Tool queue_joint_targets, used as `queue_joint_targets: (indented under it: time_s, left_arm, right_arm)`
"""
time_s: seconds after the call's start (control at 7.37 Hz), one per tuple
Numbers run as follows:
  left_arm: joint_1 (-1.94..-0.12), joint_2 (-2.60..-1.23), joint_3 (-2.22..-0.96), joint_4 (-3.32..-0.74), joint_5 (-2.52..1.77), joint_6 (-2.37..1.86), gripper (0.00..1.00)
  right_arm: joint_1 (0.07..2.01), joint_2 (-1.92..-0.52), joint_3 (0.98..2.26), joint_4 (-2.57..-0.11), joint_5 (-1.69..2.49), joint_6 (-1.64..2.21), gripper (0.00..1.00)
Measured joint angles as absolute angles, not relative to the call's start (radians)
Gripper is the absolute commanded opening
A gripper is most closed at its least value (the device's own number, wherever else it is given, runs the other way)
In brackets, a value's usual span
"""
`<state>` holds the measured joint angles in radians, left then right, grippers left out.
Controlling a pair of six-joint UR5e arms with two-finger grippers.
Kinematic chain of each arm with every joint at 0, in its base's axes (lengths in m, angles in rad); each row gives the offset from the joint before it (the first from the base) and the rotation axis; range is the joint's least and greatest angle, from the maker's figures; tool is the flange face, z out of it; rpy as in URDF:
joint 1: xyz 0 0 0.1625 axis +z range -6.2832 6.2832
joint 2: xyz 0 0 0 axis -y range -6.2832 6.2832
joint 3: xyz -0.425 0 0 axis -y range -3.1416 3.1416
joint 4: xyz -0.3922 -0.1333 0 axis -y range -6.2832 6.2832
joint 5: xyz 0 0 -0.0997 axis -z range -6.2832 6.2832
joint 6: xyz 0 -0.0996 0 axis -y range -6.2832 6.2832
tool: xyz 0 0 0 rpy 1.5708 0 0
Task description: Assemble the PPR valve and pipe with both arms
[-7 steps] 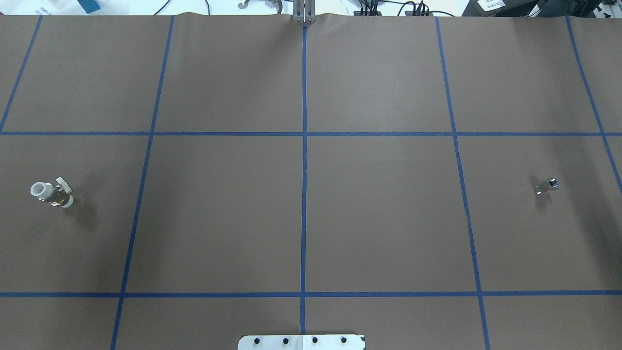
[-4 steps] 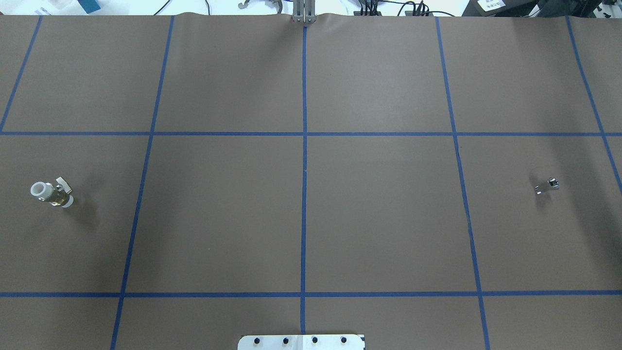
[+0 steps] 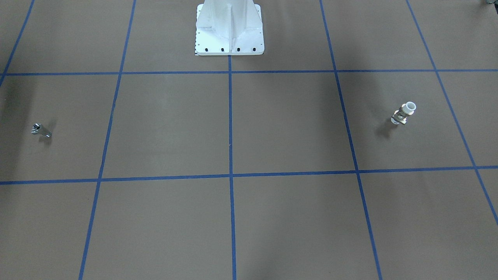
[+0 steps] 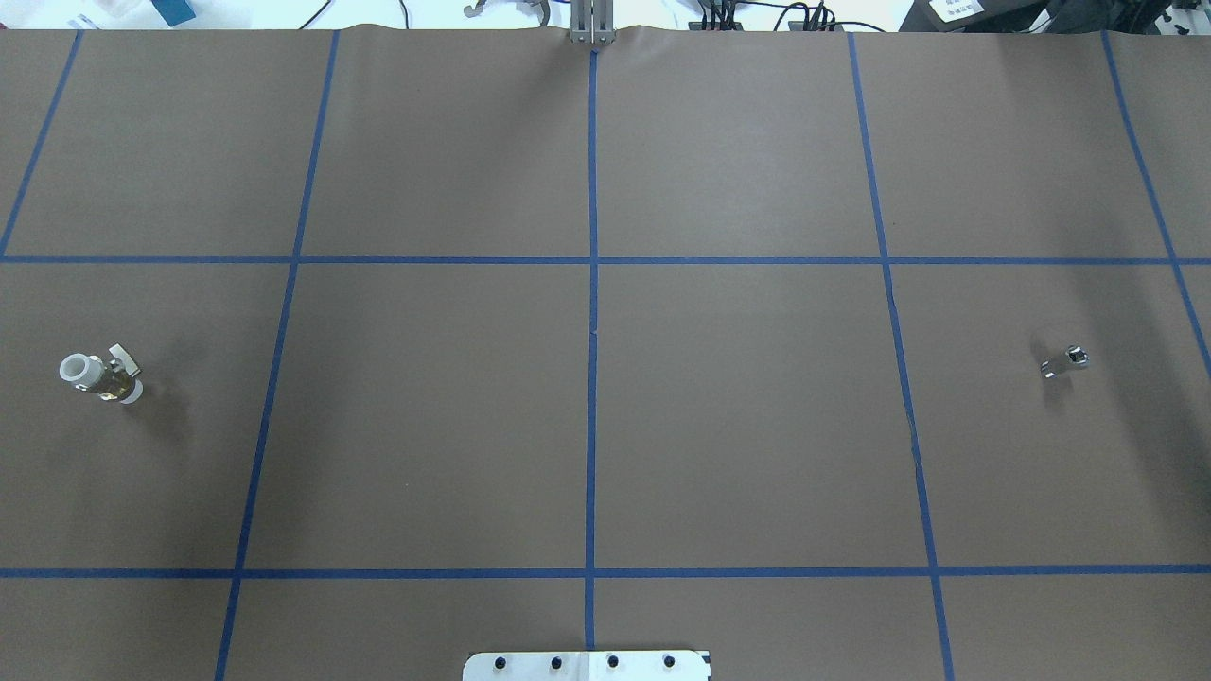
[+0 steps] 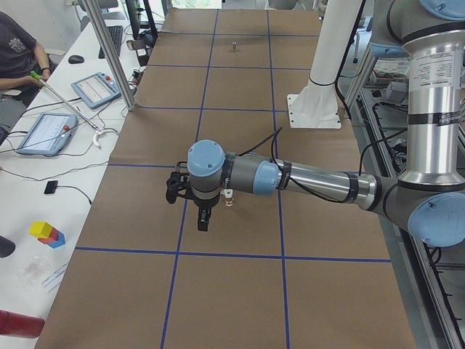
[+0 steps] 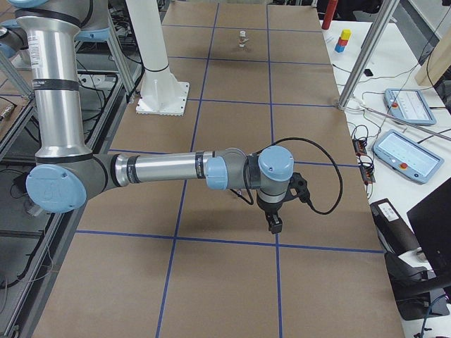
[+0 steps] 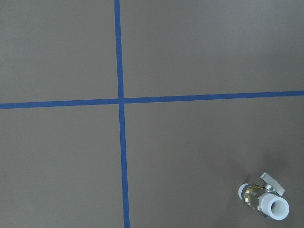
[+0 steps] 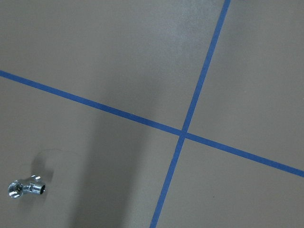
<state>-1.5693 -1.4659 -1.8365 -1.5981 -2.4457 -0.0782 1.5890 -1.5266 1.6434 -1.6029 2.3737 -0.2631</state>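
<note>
You have the valve (image 4: 99,376) far left and the metal fitting (image 4: 1064,362) far right. The left gripper (image 5: 204,218) and right gripper (image 6: 273,224) hang near them; you cannot tell their opening.

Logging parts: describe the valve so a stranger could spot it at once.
On the brown table with its blue tape grid, look at the middle row's far-left square in the overhead view. The valve is there: brass body, white plastic ends, unlike the tiny shiny metal fitting far right.
</note>
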Motion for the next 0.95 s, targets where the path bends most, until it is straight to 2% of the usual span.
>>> queue_joint_targets:
  time_s: [0.95]
  left_arm:
    - [-1.568,-1.465,-1.853,-1.605,-2.447,-0.084,1.0]
  right_arm:
    - [1.589,-1.556,1.642,-1.585,2.38,-0.256,1.0]
